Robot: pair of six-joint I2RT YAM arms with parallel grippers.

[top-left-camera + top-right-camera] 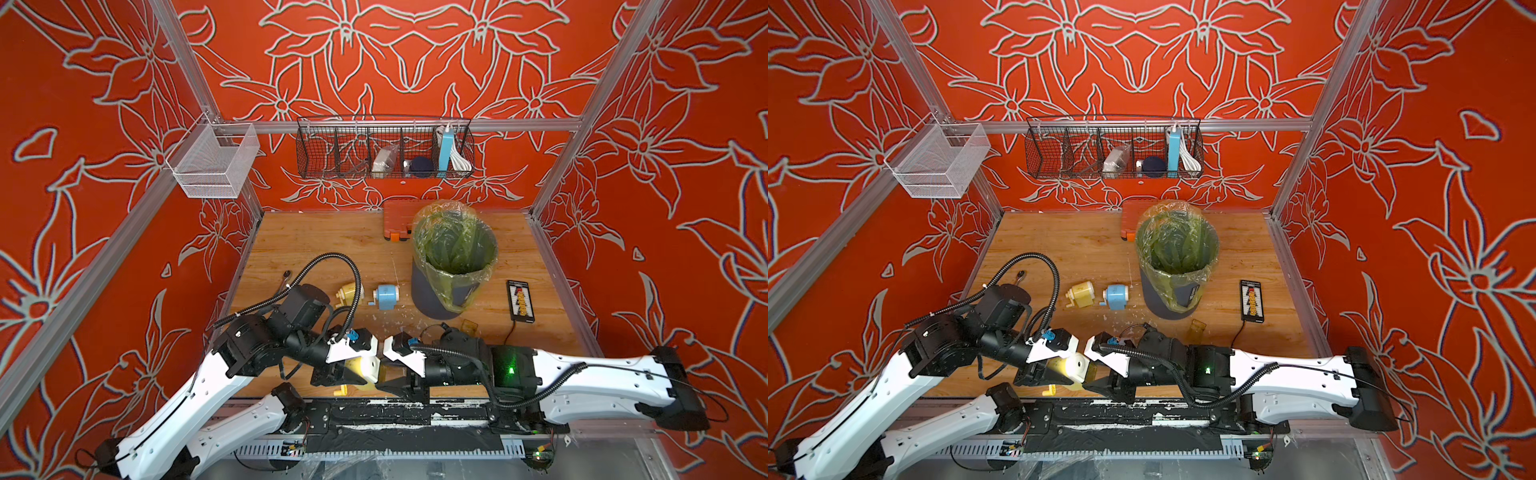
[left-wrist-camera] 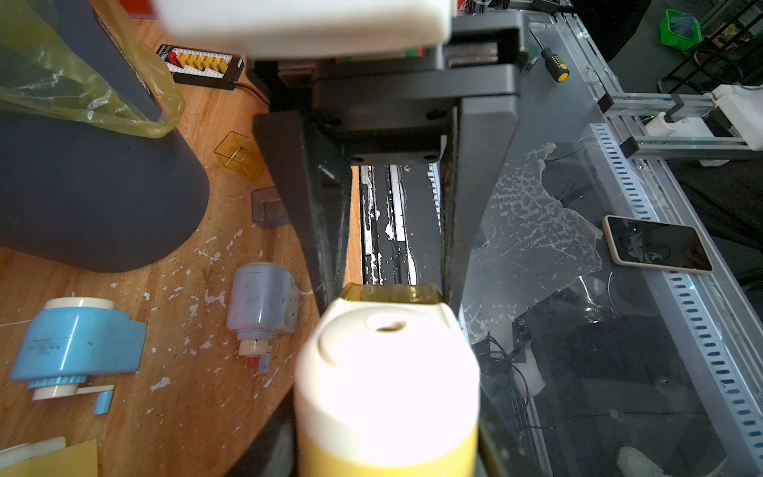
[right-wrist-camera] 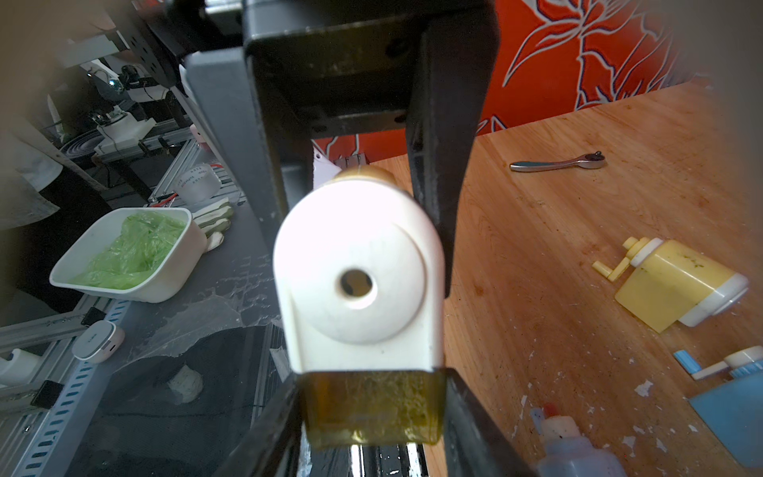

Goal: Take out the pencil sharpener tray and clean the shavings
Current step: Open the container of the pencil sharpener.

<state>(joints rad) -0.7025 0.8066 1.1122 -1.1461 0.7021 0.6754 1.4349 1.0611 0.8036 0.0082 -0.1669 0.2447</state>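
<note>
A yellow pencil sharpener (image 1: 365,370) with a white face (image 3: 359,281) hangs high above the table's near edge. My left gripper (image 2: 384,433) is shut on its body. The amber see-through tray (image 3: 373,406) shows under the white face, and my right gripper (image 3: 373,413) is shut on its two sides. In both top views the grippers meet nose to nose, left (image 1: 353,376) and right (image 1: 388,374), with the tray (image 1: 1090,371) between them. Whitish shavings (image 2: 206,297) lie scattered over the wood (image 1: 399,320). How far the tray sits inside the sharpener I cannot tell.
A bin lined with a green bag (image 1: 453,257) stands mid-table. Left of it lie a blue sharpener (image 1: 386,297) and a yellow one (image 1: 351,293). A loose amber tray (image 1: 469,326), a black connector board (image 1: 520,301), a ratchet wrench (image 1: 286,277) and a grey-blue sharpener (image 2: 262,303) lie around.
</note>
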